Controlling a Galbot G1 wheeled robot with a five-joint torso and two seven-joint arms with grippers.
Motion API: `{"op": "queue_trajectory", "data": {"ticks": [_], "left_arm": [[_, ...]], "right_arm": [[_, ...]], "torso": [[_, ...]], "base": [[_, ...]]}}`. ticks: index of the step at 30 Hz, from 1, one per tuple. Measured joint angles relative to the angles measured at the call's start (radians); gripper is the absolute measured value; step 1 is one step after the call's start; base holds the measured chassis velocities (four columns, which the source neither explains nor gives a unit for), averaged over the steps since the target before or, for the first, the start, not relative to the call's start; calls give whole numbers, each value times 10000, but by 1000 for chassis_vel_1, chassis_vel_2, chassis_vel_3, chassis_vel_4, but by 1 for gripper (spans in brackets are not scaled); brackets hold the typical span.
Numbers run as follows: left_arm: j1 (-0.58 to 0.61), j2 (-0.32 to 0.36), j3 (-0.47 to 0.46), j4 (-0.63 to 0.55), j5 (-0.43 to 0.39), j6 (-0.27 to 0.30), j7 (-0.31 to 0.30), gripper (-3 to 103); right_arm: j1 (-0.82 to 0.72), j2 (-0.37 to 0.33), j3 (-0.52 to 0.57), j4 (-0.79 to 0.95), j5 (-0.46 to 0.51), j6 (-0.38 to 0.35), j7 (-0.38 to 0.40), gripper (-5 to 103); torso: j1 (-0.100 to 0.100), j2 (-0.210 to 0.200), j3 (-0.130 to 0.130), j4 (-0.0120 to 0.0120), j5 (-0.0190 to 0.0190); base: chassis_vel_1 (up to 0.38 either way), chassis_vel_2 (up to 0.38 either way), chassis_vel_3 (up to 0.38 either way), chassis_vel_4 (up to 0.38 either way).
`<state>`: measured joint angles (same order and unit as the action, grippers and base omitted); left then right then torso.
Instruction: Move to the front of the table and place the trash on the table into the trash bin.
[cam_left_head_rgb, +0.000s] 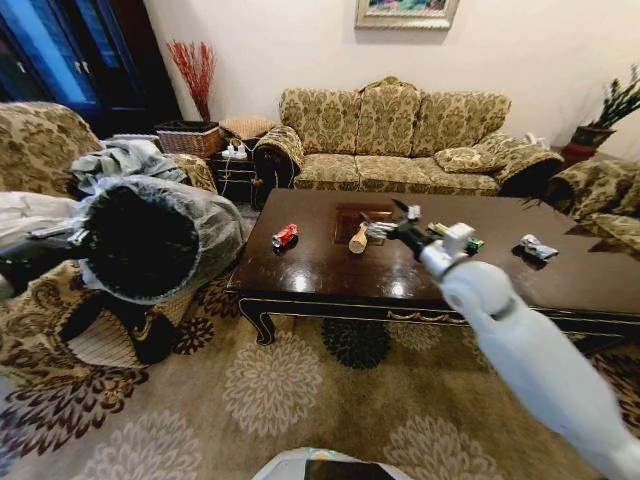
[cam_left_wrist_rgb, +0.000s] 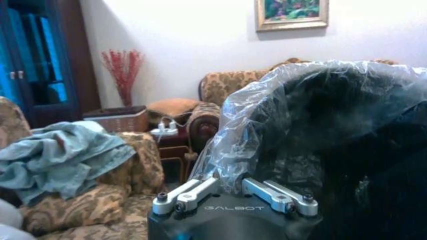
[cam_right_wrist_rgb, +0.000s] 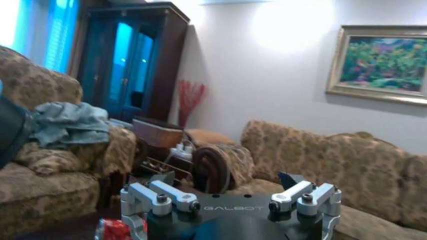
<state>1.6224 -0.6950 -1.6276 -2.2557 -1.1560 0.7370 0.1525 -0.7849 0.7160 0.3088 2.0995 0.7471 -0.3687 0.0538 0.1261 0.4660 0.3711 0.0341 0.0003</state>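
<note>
The large rectangular surface of glossy dark brown wood (cam_left_head_rgb: 320, 262), with carved legs and a square inlaid panel, stands right before the robot. The round black trash bin lined with translucent grey plastic (cam_left_head_rgb: 150, 240) is held up off the floor at the robot's left, its mouth tipped sideways toward the surface. The left gripper (cam_left_wrist_rgb: 231, 192) has its jaws closed on the bag-covered rim. That hold looks thin: the film could slip or tear, and the bin would drop.

The right gripper (cam_left_head_rgb: 385, 228) hovers above the middle of the surface with jaws spread wide and empty, just beside the small tan bottle (cam_left_head_rgb: 358, 238) lying on its side at the inlaid panel. A lying bottle may roll away if one finger nudges it first.

The red can (cam_left_head_rgb: 285, 236) lies near the left part, the green-yellow packet (cam_left_head_rgb: 470, 242) just behind the right wrist, and the silver-white wrapper (cam_left_head_rgb: 538, 247) well to the right. The forearm could sweep the packet off.
</note>
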Motion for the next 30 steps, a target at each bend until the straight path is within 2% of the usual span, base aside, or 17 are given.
{"op": "queue_trajectory", "data": {"ticks": [6, 10, 19, 26, 30], "left_arm": [[20, -164, 256, -5, 123, -2, 289, 0], [164, -217, 457, 45, 684, -4, 831, 0], [358, -201, 1020, -198, 1103, -9, 1187, 0], [344, -244, 1148, -257, 1281, -13, 1203, 0], [405, -262, 1149, -202, 1474, -15, 1414, 0]], "right_arm": [[-850, -384, 931, 407, 381, -122, 85, 100], [-1337, -450, 1288, 654, 447, -190, 126, 100], [-1149, -350, 1019, 802, 737, -460, 316, 100], [-1086, -149, 830, 661, 735, -445, 312, 100], [-1057, -18, 629, 554, 687, -433, 284, 100]], "torso": [[88, 214, 134, 1, -3], [165, 441, 279, 4, -2], [329, 852, 528, 4, -3], [440, 1125, 689, 4, -3], [511, 1322, 809, 3, -2]], "base": [[0, 0, 0, 0], [0, 0, 0, 0], [0, 0, 0, 0], [0, 0, 0, 0], [-54, 43, 56, -42]]}}
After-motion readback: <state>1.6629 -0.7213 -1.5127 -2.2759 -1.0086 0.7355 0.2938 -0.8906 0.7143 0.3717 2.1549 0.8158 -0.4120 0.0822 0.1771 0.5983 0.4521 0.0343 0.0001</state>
